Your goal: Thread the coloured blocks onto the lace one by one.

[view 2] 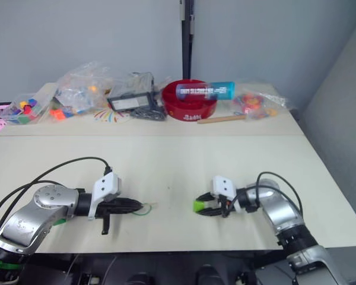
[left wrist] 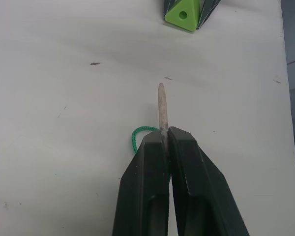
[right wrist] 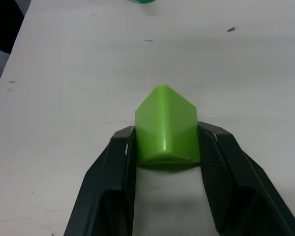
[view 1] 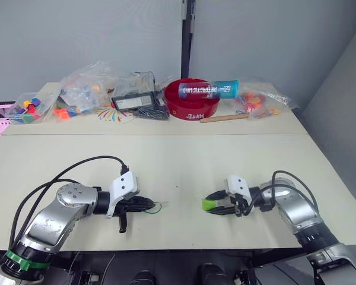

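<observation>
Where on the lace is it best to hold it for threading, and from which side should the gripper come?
Judging from this pose, grip the lace just behind its pale stiff tip, coming from the string end, as the left gripper does. The stiff tip juts straight past the shut fingers toward the hole in the light green block, which the right gripper holds.

One green block (right wrist: 166,129), one lace (left wrist: 162,105), two grippers, one red bowl (view 1: 193,98), several toy bags (view 1: 86,89).

Right tool (right wrist: 166,142) clamping light green block (right wrist: 166,125) between both black fingers (right wrist: 113,167), one edge pointing forward, down on pale counter (right wrist: 64,73).
</observation>
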Motion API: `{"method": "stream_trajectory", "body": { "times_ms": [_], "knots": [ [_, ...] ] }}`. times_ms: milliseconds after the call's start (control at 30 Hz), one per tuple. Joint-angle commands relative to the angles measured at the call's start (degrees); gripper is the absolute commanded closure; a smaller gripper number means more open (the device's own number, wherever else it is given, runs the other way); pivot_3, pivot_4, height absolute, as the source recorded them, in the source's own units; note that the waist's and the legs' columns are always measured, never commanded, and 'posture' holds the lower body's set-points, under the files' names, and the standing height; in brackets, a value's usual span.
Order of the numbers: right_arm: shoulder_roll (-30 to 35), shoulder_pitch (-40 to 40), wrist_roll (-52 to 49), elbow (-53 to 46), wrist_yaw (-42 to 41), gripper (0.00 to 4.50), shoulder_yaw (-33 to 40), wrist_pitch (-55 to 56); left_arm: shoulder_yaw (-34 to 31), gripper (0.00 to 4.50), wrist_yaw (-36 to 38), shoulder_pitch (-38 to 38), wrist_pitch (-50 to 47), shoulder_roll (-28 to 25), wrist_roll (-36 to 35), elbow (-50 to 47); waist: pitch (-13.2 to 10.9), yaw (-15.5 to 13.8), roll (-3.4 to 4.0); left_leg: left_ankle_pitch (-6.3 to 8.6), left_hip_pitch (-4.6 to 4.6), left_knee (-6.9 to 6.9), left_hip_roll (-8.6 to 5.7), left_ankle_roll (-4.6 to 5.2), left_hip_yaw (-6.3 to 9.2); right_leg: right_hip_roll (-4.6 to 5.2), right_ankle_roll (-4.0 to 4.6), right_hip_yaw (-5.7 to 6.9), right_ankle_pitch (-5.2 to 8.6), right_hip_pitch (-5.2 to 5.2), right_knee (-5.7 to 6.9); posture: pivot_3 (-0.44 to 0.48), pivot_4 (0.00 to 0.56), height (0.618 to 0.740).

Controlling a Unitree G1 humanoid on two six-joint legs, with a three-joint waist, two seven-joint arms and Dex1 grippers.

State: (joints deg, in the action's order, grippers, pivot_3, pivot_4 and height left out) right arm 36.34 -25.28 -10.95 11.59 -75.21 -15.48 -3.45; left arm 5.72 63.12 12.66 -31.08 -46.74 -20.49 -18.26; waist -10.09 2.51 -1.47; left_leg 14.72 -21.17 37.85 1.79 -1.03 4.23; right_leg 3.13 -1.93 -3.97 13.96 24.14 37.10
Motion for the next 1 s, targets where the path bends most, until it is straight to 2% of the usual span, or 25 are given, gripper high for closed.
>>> {"method": "stream_trajectory", "body": {
  "times_ms": [33, 267, 500, 700, 1000],
  "knots": [
    [-1.1, 1.9, 0.4, -3.0, 1.9, 3.19, -0.3, -2.0, -0.9, 4.50, 0.2, 0.4, 0.3, -0.4, -1.2, -2.3, 0.0, 0.1, 0.00, 0.00, 0.00, 0.00, 0.00, 0.00, 0.00, 0.00, 0.00, 0.00, 0.00, 0.00, 0.00, 0.000, 0.150, 0.731],
    [-4.1, 4.0, 3.8, -13.2, 8.1, 3.19, -4.1, -10.4, 6.1, 4.50, 0.6, 5.9, -0.1, 0.0, 2.4, -2.9, 0.0, 0.4, 0.00, 0.00, 0.03, 0.00, 0.06, 0.00, 0.01, -0.08, 0.03, -0.02, -0.02, 0.01, 0.07, 0.000, 0.150, 0.731],
    [-5.2, 2.1, 6.7, -14.4, 10.6, 3.19, -6.8, -14.1, 14.0, 4.50, 0.6, 11.6, -1.8, 1.0, 7.6, -2.2, 0.0, 0.6, -0.01, 0.00, 0.05, 0.00, 0.05, 0.00, 0.02, -0.10, 0.04, -0.02, -0.02, 0.00, 0.07, 0.000, 0.150, 0.731],
    [-4.6, 2.2, 6.0, -15.1, 9.5, 3.19, -7.0, -14.7, 15.5, 4.50, -0.3, 12.4, -2.3, 2.4, 8.7, -1.8, 0.0, 0.8, -0.01, 0.00, 0.04, 0.01, 0.07, 0.00, 0.03, -0.11, 0.04, -0.02, -0.02, 0.00, 0.08, 0.000, 0.150, 0.731],
    [-3.6, 2.3, 5.8, -16.0, 8.2, 3.19, -7.4, -15.0, 14.4, 4.50, -1.8, 12.5, -3.1, 3.8, 8.9, -3.5, 0.0, 0.2, -0.01, 0.00, 0.02, 0.01, 0.05, 0.00, 0.03, -0.09, 0.04, -0.02, -0.02, 0.00, 0.05, 0.000, 0.150, 0.731]
  ]
}}
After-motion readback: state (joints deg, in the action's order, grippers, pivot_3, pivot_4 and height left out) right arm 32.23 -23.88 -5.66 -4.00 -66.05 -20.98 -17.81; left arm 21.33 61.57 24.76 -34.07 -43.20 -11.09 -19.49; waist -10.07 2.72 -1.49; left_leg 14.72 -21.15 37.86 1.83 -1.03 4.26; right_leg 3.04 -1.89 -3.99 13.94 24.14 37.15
